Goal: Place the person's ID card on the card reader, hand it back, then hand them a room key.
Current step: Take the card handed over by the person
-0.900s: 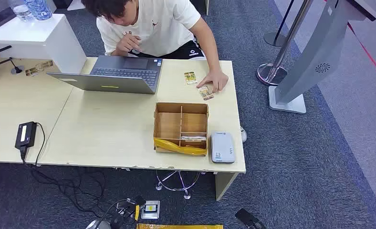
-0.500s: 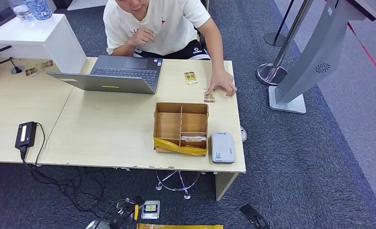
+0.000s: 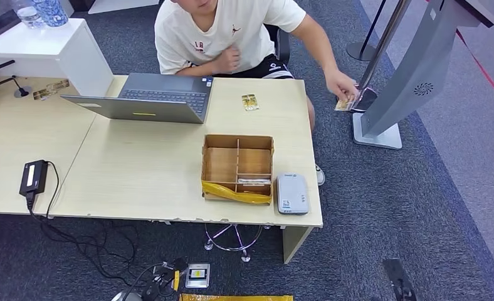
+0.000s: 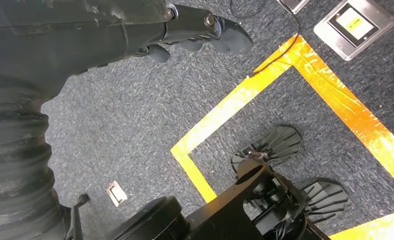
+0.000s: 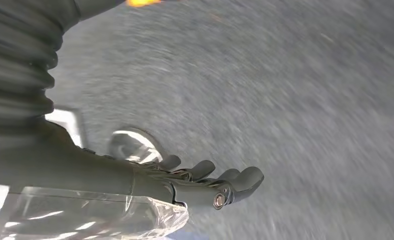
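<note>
Now that the person (image 3: 232, 31) has lifted the ID card (image 3: 343, 105) off the table (image 3: 150, 169) and swung it out past the table's far right corner, it hangs in their hand (image 3: 340, 83), offered up for the taking. That, I'd say, means the hand-over is just beginning; the card reader (image 3: 293, 194) waits untouched at the near right edge, beside the divided box (image 3: 237, 168). The right hand (image 5: 205, 185) hangs low over the carpet, well short of the card, fingers loosely extended and holding nothing; its view is blurred. The left hand (image 4: 195, 35) also hangs empty, fingers loosely curved over the floor.
</note>
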`<state>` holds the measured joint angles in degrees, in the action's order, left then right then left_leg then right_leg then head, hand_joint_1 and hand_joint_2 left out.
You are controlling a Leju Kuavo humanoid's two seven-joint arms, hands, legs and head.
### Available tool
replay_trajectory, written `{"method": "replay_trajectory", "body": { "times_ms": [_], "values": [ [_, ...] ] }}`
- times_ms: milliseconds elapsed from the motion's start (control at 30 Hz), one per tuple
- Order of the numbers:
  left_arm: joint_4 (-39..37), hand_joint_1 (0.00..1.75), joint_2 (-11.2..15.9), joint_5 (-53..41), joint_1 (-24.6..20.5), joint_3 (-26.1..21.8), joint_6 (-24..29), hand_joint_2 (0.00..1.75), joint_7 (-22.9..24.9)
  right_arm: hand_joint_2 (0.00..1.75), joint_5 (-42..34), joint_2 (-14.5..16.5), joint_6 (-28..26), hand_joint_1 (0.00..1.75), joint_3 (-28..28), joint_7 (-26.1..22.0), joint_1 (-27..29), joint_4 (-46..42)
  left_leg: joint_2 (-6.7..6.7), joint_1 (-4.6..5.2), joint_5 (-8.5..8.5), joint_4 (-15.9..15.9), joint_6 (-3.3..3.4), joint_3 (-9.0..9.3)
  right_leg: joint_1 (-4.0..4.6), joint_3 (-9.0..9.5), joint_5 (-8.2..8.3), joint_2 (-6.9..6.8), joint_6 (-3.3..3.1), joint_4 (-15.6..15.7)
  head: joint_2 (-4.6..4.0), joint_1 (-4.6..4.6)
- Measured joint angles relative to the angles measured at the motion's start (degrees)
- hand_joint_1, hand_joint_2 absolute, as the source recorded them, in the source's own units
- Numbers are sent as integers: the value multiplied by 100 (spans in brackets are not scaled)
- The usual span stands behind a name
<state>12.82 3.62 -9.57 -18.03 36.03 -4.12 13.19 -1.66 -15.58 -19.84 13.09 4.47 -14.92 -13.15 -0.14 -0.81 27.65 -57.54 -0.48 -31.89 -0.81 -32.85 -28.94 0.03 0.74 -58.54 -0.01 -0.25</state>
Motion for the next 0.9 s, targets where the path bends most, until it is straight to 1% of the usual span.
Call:
{"method": "replay_trajectory", "body": {
  "times_ms": [100, 167, 267, 333, 400, 500, 567, 633, 700, 767, 833, 900],
  "values": [
    [-5, 0, 23, -4, 37, -20, 35, 175, -126, 175, -176, -237, -307, 0, -303, -787, -212, -51, 1, 1, -1, 0, 0, -1, -1, -1, 2, 0, 1, -1, -1, -1],
    [-8, 0, 38, -14, 57, -33, 51, 175, -208, 175, -156, -415, -473, 0, -508, -1298, -461, -144, 2, 2, -1, 0, 0, 0, -3, -1, 5, 2, 1, -2, -1, -1],
    [-11, 0, 58, -52, 77, -36, 67, 175, -313, 175, 50, -689, -614, 0, -790, -1780, -910, -409, -1, 2, -6, -1, 6, 0, -3, 2, 8, -1, 3, -2, 0, 1],
    [-13, 0, 62, -76, 90, -37, 79, 175, -375, 175, 245, -799, -686, 0, -940, -1967, -1158, -676, -7, 2, -9, -2, 7, -4, -4, 4, 9, -7, 3, -4, 1, 1],
    [-14, 0, 68, -93, 101, -39, 93, 175, -430, 175, 553, -859, -753, 0, -1050, -1957, -1359, -1081, -9, 2, -10, -2, 6, -7, -3, 4, 10, -8, 2, -8, 0, -1],
    [-15, 0, 79, -105, 106, -40, 99, 175, -487, 175, 1015, -909, -801, 0, -1129, -1813, -1595, -1696, -23, 0, -12, -1, 7, -11, -1, 5, 9, -23, 2, -11, -1, 0],
    [-15, 0, 79, -106, 108, -42, 99, 175, -523, 175, 1346, -904, -805, 0, -1143, -1746, -1715, -2012, -37, 0, -15, 0, 5, -24, 0, 5, 9, -35, 1, -15, 1, 1],
    [-15, 0, 79, -113, 106, -44, 99, 175, -550, 175, 1885, -840, -744, 0, -1135, -1672, -1854, -2440, -43, 4, -19, 0, 0, -39, -4, -5, 9, -39, 1, -26, 0, 1],
    [-15, 0, 79, -131, 93, -44, 103, 175, -584, 175, 2627, -699, -522, 0, -1074, -1565, -2092, -3076, -37, 8, -24, 0, -8, -38, -9, -22, 10, -32, -1, -35, -1, -2],
    [-14, 0, 75, -168, 64, -44, 114, 175, -619, 175, 3240, -492, -151, 0, -927, -1485, -2334, -3701, -34, 4, -28, -1, -13, -27, -5, -27, 10, -28, -4, -37, 0, -1],
    [-13, 0, 62, -207, 41, -44, 129, 175, -633, 175, 3562, -259, 218, 0, -746, -1454, -2462, -4137, -49, -3, -33, -1, -18, -27, 2, -23, 7, -41, -8, -38, -1, 0],
    [-11, 0, 45, -228, 31, -44, 152, 175, -634, 175, 3719, -18, 638, 0, -564, -1414, -2510, -4422, -61, -5, -37, -1, -24, -31, 6, -25, 6, -50, -10, -43, -1, 0]
  ]
}}
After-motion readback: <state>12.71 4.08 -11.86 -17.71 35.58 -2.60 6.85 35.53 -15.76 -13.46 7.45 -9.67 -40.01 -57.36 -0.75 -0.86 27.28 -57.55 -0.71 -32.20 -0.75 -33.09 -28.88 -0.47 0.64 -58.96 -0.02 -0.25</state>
